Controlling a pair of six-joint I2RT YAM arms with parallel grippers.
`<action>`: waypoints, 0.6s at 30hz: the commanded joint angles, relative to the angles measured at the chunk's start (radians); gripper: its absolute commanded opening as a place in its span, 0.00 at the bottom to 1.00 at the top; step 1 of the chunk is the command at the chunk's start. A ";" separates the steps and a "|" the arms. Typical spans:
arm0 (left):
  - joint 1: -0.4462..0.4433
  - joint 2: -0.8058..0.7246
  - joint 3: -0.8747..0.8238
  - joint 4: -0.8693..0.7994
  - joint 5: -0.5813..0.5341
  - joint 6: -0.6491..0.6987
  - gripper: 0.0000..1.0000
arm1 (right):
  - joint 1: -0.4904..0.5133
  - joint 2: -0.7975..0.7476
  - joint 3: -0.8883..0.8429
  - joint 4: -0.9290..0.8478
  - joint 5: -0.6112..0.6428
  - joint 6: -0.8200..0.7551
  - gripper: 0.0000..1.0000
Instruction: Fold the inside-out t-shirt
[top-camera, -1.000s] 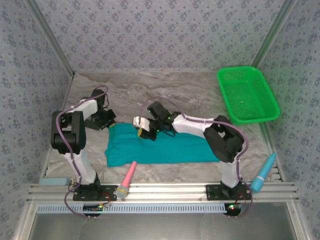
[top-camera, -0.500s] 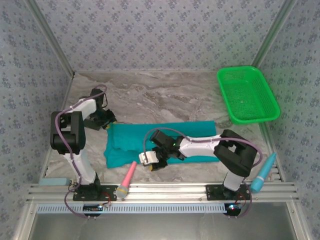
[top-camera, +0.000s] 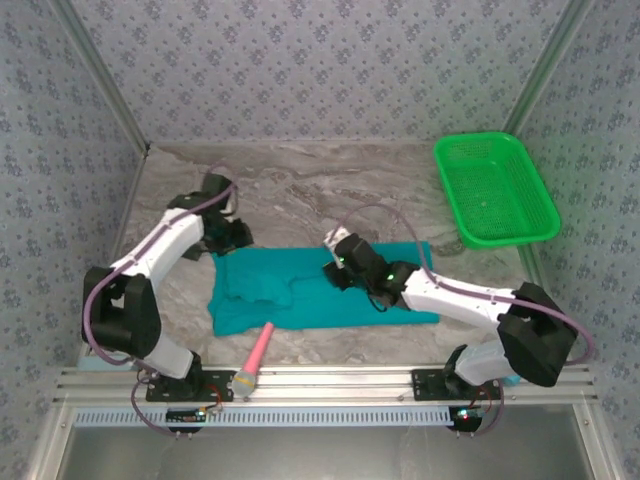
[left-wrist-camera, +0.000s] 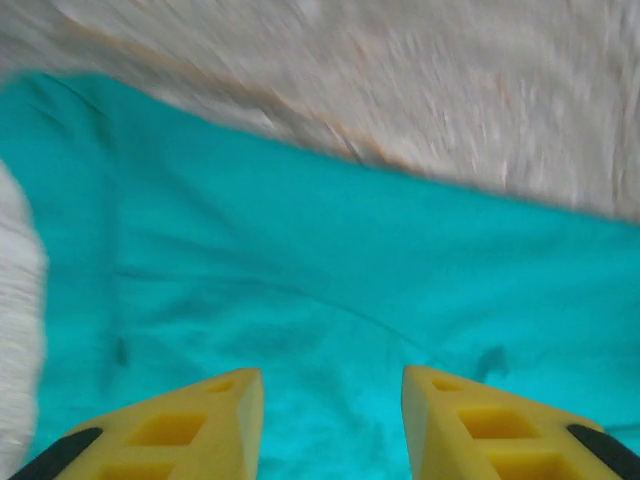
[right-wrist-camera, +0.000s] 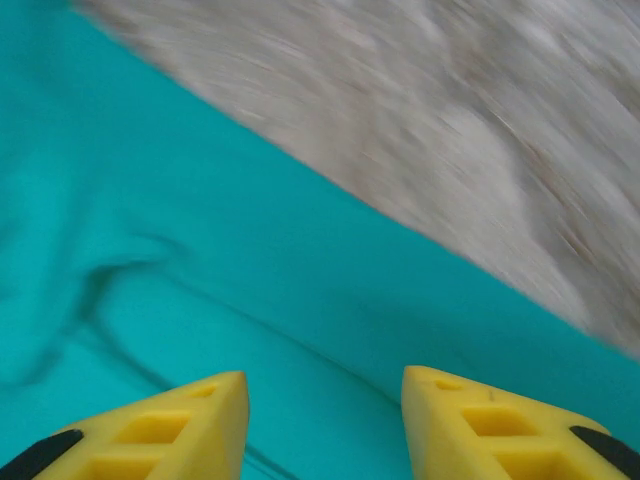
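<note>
I read the t-shirt (top-camera: 300, 305) lying long, parallel to the counter's (top-camera: 300, 190) near edge. Left claw (top-camera: 238, 236) sits at its far-left corner, right claw (top-camera: 338, 266) at mid far edge. Both are apart and empty.

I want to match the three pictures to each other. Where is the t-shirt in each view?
Top view: the t-shirt lies spread in the near middle of the table.
Left wrist view: the t-shirt covers the middle and bottom, and the table runs along the top.
Right wrist view: the t-shirt covers the lower left, and the table is at the upper right.
Shared landmark: the t-shirt's straight edge against the grey marble table.
</note>
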 joint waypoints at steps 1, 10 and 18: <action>-0.013 0.010 -0.094 -0.015 -0.028 -0.092 0.38 | -0.116 0.006 -0.008 -0.103 -0.101 0.094 0.44; -0.004 0.158 -0.117 0.104 -0.070 -0.139 0.28 | -0.359 0.209 0.035 -0.077 -0.247 0.054 0.42; 0.005 0.275 0.050 0.020 -0.080 -0.044 0.33 | -0.465 0.205 0.108 -0.257 -0.223 0.288 0.48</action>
